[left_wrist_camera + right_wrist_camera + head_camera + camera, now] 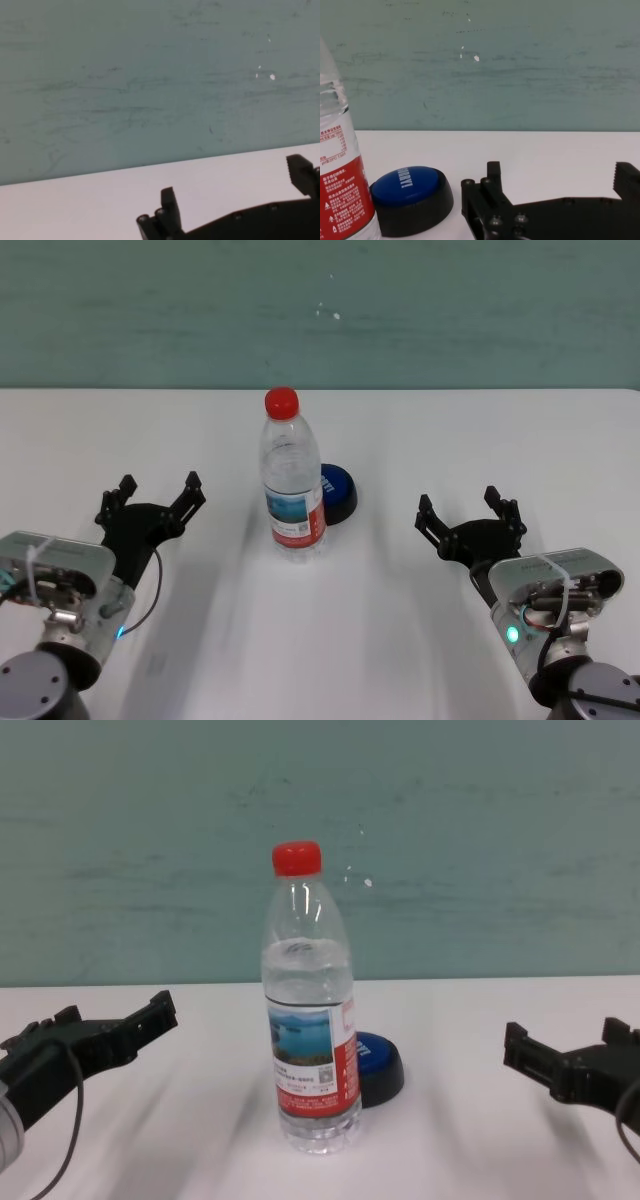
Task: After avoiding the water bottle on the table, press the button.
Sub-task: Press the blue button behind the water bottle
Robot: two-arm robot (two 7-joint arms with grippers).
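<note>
The water bottle (292,480) stands upright in the middle of the white table (480,440), clear plastic with a red cap and a red-and-white label; it also shows in the chest view (309,1010) and at the edge of the right wrist view (337,170). The blue-domed button (336,492) on a black base sits just behind and right of the bottle, partly hidden by it (380,1065) (411,197). My left gripper (155,490) hovers open to the bottle's left. My right gripper (470,508) hovers open to the right of the button. Neither holds anything.
A teal wall (320,310) rises behind the table's far edge. Bare white tabletop lies on both sides of the bottle and in front of it.
</note>
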